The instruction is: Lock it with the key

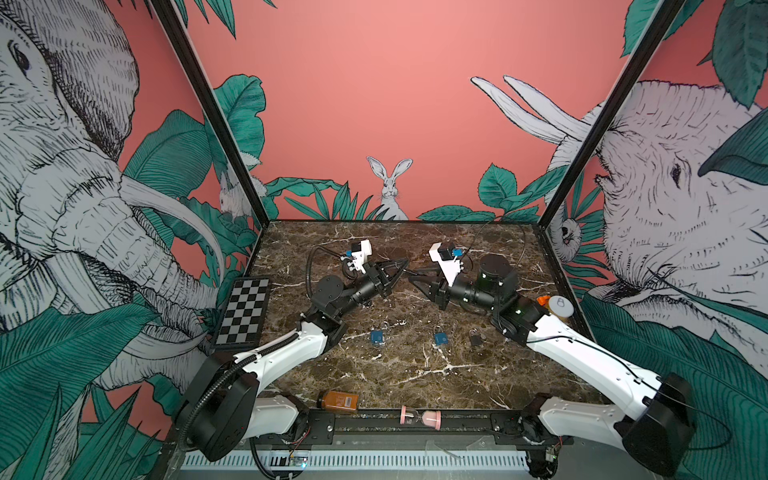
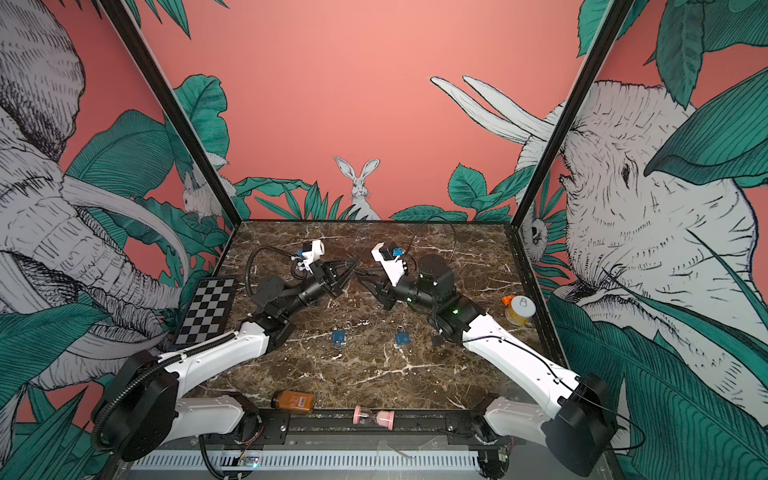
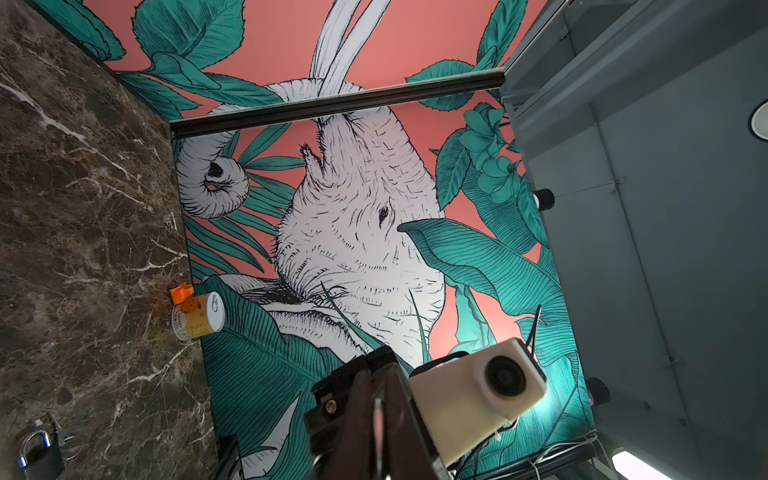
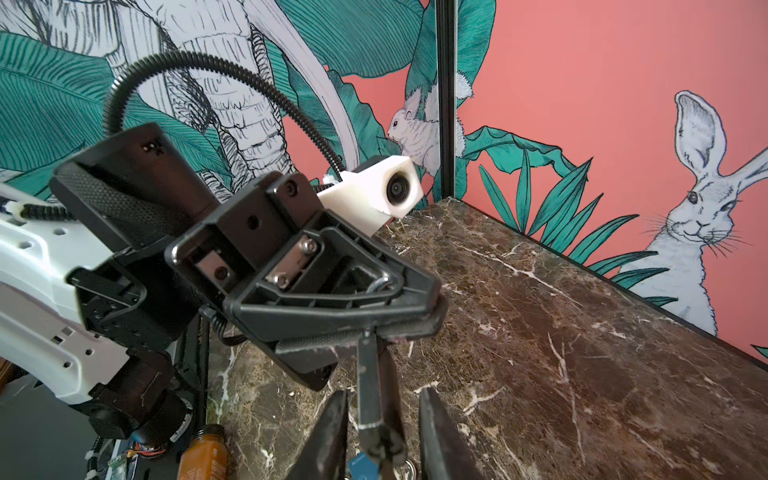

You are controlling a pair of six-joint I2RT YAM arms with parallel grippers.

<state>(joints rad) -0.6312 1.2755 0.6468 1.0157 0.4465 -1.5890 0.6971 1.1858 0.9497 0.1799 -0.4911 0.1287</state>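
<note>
No word, number or brand is coming through clearly enough to read. The amber bottle (image 1: 337, 401) lying at the front edge of the tabletop (image 1: 415, 374) is wearing an orange label with dark print, and the yellow can (image 3: 198, 314) by the side wall is showing small print on its side, but both are blurring into smudges. In the right wrist view a small blue piece (image 4: 358, 463) is carrying tiny white lettering, too small to make out.

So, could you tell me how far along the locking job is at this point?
Done: the left gripper is shut on a thin dark metal piece, clear of the brown marble table. In hand: the right gripper has a finger either side of it. Left: two blue padlocks and a black padlock lie untouched.
</note>
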